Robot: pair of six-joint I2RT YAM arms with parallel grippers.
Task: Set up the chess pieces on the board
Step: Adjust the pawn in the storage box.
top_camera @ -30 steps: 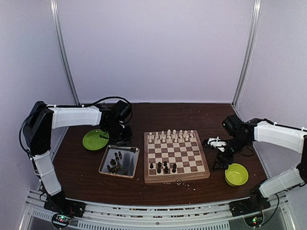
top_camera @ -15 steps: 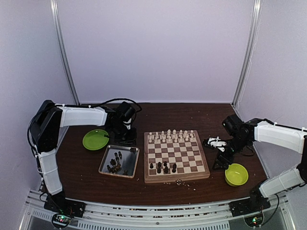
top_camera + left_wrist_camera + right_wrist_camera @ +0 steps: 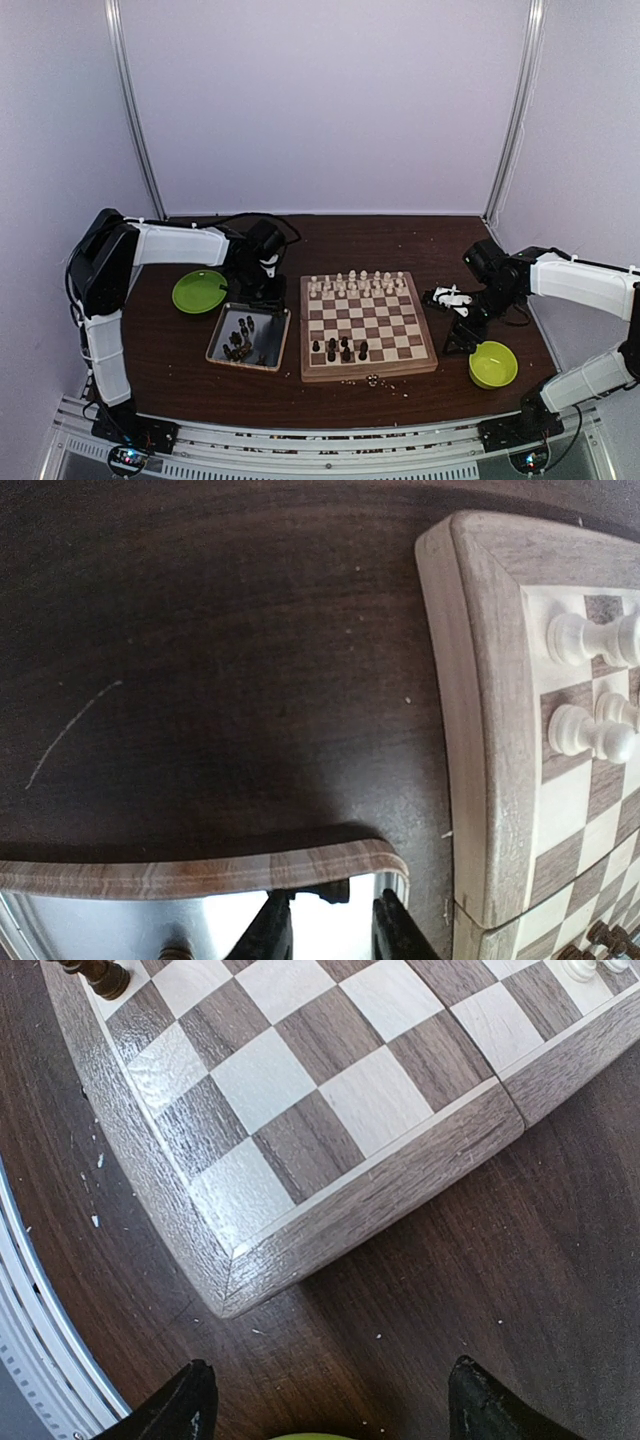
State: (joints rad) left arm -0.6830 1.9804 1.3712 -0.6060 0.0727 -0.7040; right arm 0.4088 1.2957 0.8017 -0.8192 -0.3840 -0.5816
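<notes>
the dark chess pieces [image 3: 340, 349] are sitting in two groups. a handful are standing on the near rows of the board [image 3: 385, 322], toward its left half, and the others are lying loose in the silver tray [image 3: 281, 336] just beside the board's left edge. the board is lying flat in the middle of the brown table [image 3: 170, 365], and the cream pieces [image 3: 358, 283] are filling its two far rows.

the left gripper [image 3: 330, 935] is hovering over the far end of the tray, near the board's far left corner. its fingers [image 3: 268, 935] are standing slightly apart, with a dark chess piece showing in the narrow gap. the right gripper [image 3: 330, 1405] is hanging low over the table off the board's right side, by its near right corner, its fingers spread wide and pinching nothing.

a green plate [image 3: 199, 291] is resting left of the tray. a green bowl [image 3: 493, 364] is sitting near the right gripper.
</notes>
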